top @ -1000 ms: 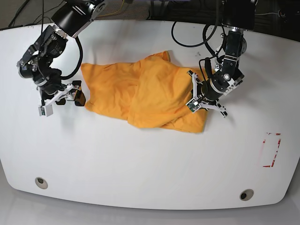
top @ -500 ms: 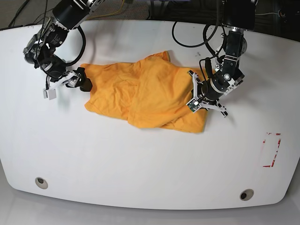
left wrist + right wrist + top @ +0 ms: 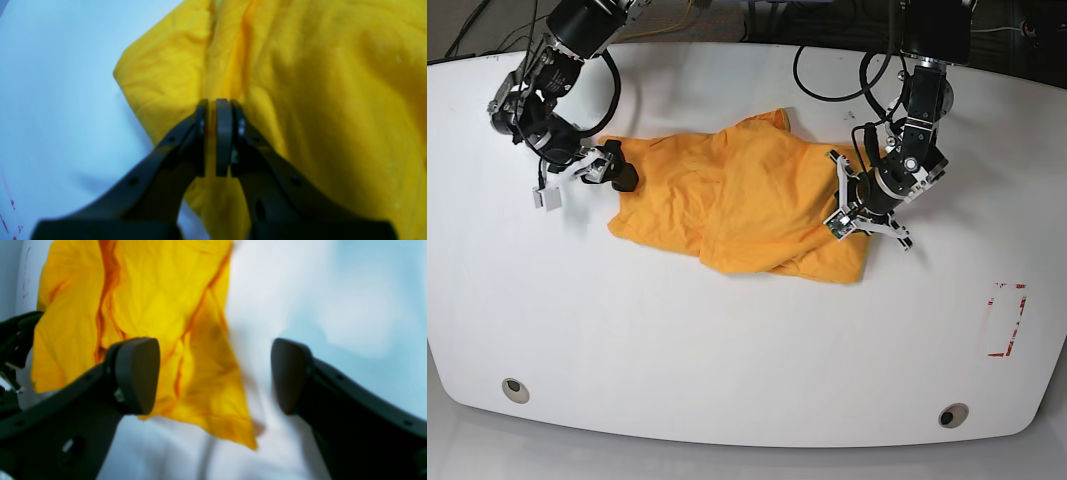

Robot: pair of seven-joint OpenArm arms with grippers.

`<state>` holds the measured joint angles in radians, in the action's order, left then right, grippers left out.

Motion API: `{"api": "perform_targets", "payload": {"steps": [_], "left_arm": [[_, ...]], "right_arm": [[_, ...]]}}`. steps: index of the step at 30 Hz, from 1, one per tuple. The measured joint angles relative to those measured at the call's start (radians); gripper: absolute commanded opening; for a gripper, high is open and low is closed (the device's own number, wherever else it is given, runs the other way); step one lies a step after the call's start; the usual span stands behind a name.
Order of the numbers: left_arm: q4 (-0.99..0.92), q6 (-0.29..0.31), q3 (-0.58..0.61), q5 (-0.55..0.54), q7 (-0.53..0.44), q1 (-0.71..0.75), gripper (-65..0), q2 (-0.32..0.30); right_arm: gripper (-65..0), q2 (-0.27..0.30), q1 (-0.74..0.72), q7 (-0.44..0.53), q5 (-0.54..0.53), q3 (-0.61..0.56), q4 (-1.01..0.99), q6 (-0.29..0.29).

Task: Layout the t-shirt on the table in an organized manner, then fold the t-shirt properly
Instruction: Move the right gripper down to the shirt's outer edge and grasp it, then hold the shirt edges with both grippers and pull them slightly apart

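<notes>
In the base view, the t-shirt (image 3: 737,205) lies crumpled in a wide heap on the upper middle of the white table (image 3: 727,350), its folds overlapping. The left gripper (image 3: 852,205) rests at the cloth's edge on this view's right, jaws closed on a fold of the fabric. The right gripper (image 3: 587,175) sits at the opposite edge, on this view's left, one dark pad over the cloth's corner and the other out over bare table. A red tape outline (image 3: 1007,320) marks the table's far right side, and two grey grommets (image 3: 515,389) sit near the front edge.

In the left wrist view, the left gripper (image 3: 217,136) has its jaws pressed together with a thin strip of the t-shirt (image 3: 317,100) pinched between them; the table (image 3: 50,100) shows pale beside the cloth.

In the right wrist view (rather blurred), the right gripper (image 3: 215,376) stands with jaws wide apart and nothing between the pads. The t-shirt (image 3: 150,323) lies beneath, one pointed corner reaching into the gap, with the table (image 3: 350,306) bare beyond.
</notes>
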<state>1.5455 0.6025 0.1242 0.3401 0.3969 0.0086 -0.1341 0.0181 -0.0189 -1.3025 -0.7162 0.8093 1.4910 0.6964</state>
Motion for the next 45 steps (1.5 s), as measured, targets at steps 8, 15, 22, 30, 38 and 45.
{"api": "perform_targets", "payload": {"steps": [8, 15, 22, 30, 38, 45], "left_arm": [[0.0, 0.0, 0.0, 0.0, 0.001, 0.002, -62.8, 0.0], [0.001, 0.0, 0.0, 0.0, 0.0, 0.017, -62.8, 0.002], [0.002, 0.0, 0.0, 0.0, 0.001, 0.015, -62.8, 0.001], [0.002, 0.0, 0.0, 0.0, 0.001, 0.03, -62.8, 0.0], [0.003, 0.0, -0.002, 0.0, 0.0, 0.029, -62.8, 0.001], [0.004, 0.0, -0.002, 0.0, 0.0, 0.049, -62.8, 0.0]], "right_arm": [[-14.7, -0.019, 0.003, 0.021, -0.004, -0.031, 0.0, 0.0], [-14.7, -0.031, 0.0, 0.024, -0.003, -0.097, 0.0, 0.0], [-14.7, -0.058, 0.0, 0.054, 0.005, -0.147, 0.0, 0.0], [-15.0, -0.063, -0.002, 0.08, 0.006, -0.203, 0.0, 0.0], [-27.8, -0.058, -0.021, 0.082, 0.012, -0.202, -0.001, 0.0], [-61.6, -0.054, -0.035, 0.091, 0.013, -0.207, -0.001, -0.001]]}}
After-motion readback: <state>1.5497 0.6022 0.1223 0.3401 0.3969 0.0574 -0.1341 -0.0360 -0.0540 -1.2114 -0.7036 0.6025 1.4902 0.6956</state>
